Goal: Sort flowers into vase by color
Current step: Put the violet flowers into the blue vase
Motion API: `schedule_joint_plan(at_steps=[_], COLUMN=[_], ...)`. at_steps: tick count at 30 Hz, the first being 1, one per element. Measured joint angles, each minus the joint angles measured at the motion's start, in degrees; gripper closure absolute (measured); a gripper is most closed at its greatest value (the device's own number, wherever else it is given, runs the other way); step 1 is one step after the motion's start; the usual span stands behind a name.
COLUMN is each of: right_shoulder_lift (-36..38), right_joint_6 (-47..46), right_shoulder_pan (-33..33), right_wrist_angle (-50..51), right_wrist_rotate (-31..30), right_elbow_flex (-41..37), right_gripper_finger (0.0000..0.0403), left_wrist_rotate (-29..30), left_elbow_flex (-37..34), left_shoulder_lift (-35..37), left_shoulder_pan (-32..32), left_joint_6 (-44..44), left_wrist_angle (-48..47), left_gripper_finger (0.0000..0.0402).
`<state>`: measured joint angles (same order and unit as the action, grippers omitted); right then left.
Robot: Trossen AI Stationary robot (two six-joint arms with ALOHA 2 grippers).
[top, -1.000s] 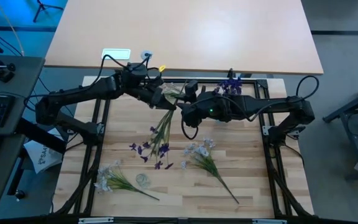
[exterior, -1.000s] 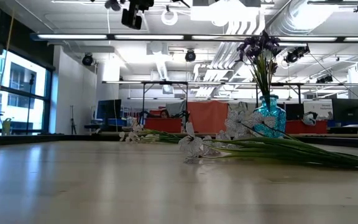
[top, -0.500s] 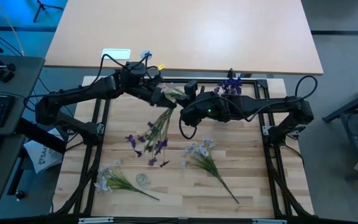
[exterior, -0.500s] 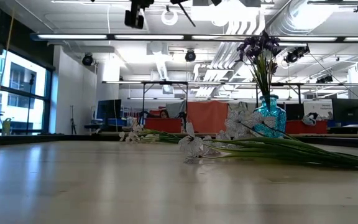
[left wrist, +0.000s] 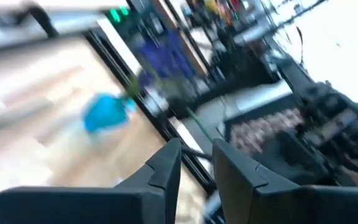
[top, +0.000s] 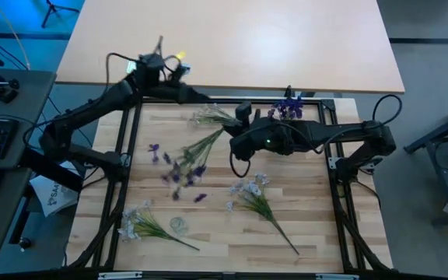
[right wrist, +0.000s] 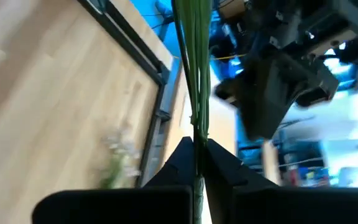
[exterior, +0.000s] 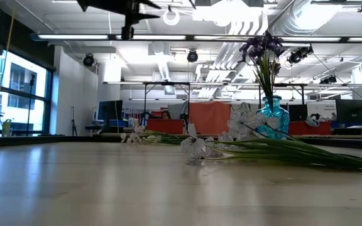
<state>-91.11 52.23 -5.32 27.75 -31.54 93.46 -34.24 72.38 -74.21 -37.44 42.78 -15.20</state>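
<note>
My right gripper (top: 235, 131) is shut on a bunch of purple flowers (top: 179, 165), over the table's far middle. The green stems (right wrist: 194, 68) run out past its fingers, and the blooms spread toward the table's left. My left gripper (top: 189, 93) stands open over the far left edge, apart from the bunch, with nothing between its fingers (left wrist: 166, 171). A blue vase (top: 288, 109) with purple blooms stands at the far right. A clear glass vase (top: 179, 224) stands near the front left. Pale sprigs (top: 257, 199) (top: 142, 225) lie flat on the table. My right gripper pinches the bunch's green stems (right wrist: 197, 138) between its two fingers, well away from the blooms. The fingers come from the table's right, slanting slightly down, and lie across the stems. The bunch slants down toward the left, and its blooms (top: 173, 173) look lifted clear of the table.
Another pale sprig (top: 208, 117) lies by the far frame rail, close to my right gripper. A black metal frame (top: 131, 155) runs around the wooden work surface. A second, bare tabletop (top: 232, 39) lies beyond the far rail.
My left gripper has let go of the stems and swung away toward the table's far left edge, rolling as it went. The purple bunch stays with my right gripper alone; its blooms have swung toward the table's left and risen.
</note>
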Motion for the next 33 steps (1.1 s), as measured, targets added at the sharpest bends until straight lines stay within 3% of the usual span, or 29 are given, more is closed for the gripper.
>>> schedule_joint_plan(at_steps=[5, 10, 16, 19, 22, 26, 29, 33], right_shoulder_lift=[6.4, 13.3, 27.6, 35.6, 41.9, 46.1, 47.0, 47.4], right_joint_6=[-22.8, -44.8, -60.6, -67.1, -68.2, -60.8, -55.4, -51.9], right_shoulder_pan=[1.7, 3.2, -2.0, -5.8, -8.7, -9.4, -8.2, -6.1], right_wrist_angle=[13.4, 24.9, 18.2, 8.5, -7.8, -27.5, -36.5, -40.0], right_wrist_rotate=[3.9, 12.4, 14.5, 13.2, 8.5, -0.6, -5.7, -7.6], right_elbow_flex=[0.0, -3.9, -24.5, -35.6, -45.8, -58.1, -64.7, -68.8], right_gripper_finger=[0.0402, 0.0402, 0.0402, 0.0402, 0.0403, 0.0403, 0.0403, 0.0403], left_wrist_rotate=[-0.1, 0.9, 1.1, 1.1, 1.1, 4.0, 8.1, 11.7], left_elbow_flex=[-0.1, -4.0, -13.0, -17.7, -21.4, -24.7, -25.8, -25.8], left_shoulder_lift=[2.9, 4.9, 5.2, 5.1, 5.1, 5.2, 5.1, 5.2], left_shoulder_pan=[-6.2, -6.5, -2.8, -0.9, 0.8, 3.1, 4.7, 6.6], left_joint_6=[-11.5, -21.6, -21.1, -17.9, -14.1, -10.3, -9.8, -9.8], left_wrist_angle=[-2.2, -1.7, 6.0, 13.1, 21.9, 34.7, 39.9, 41.9], left_gripper_finger=[0.0318, 0.0318, 0.0318, 0.0319, 0.0319, 0.0319, 0.0319, 0.0319])
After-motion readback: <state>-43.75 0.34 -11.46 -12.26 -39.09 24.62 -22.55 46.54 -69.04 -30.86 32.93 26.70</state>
